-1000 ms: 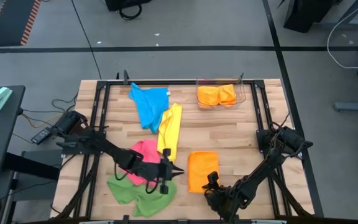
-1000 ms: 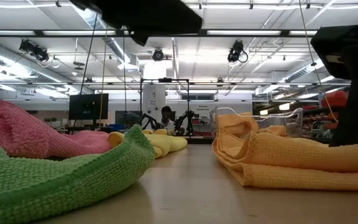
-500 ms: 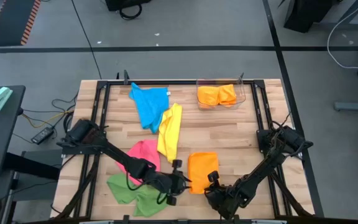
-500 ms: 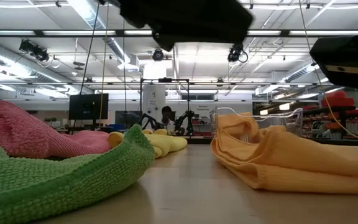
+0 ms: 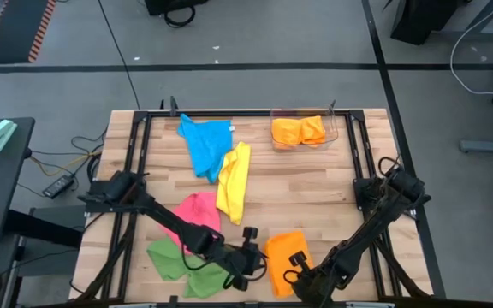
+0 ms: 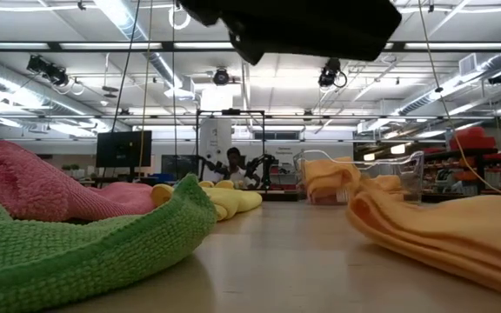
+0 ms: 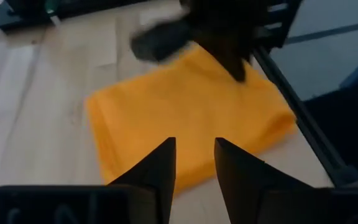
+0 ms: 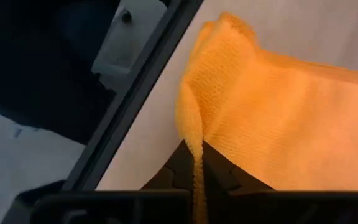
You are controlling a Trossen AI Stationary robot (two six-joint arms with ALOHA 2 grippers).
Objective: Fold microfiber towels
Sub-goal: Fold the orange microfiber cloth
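A folded orange towel [image 5: 282, 246] lies by the table's near edge, also seen in the left wrist view [image 7: 185, 112]. My right gripper [image 5: 299, 263] is over its near part, shut on it [image 8: 195, 158]. My left gripper [image 5: 252, 253] is just left of that towel, open and holding nothing [image 7: 194, 165], with its fingers pointing at the towel. A pink towel [image 5: 197, 210] and a green towel [image 5: 181, 263] lie crumpled at the near left. Farther back, a yellow towel [image 5: 234, 180] overlaps a blue towel [image 5: 205, 144]. My right gripper pinches a raised ridge of the orange towel's edge [image 8: 190, 121] between its two fingers, slanting down from above. One layer or several, I cannot tell. The pinched edge stands up a little, and the rest of the towel [image 8: 291, 118] lies flat on the table.
A clear bin [image 5: 336, 128] with orange cloth [image 5: 298, 131] inside stands at the far right. The black frame rail [image 8: 135, 93] runs along the table's edge right beside the held towel. Bare wood [image 5: 315, 184] lies between bin and towel.
My right gripper has taken hold of the orange towel and dragged it toward the table's near edge and a little to the right, the towel sliding along the wood. My left gripper has moved right from the pink and green towels up to the orange towel, and has opened.
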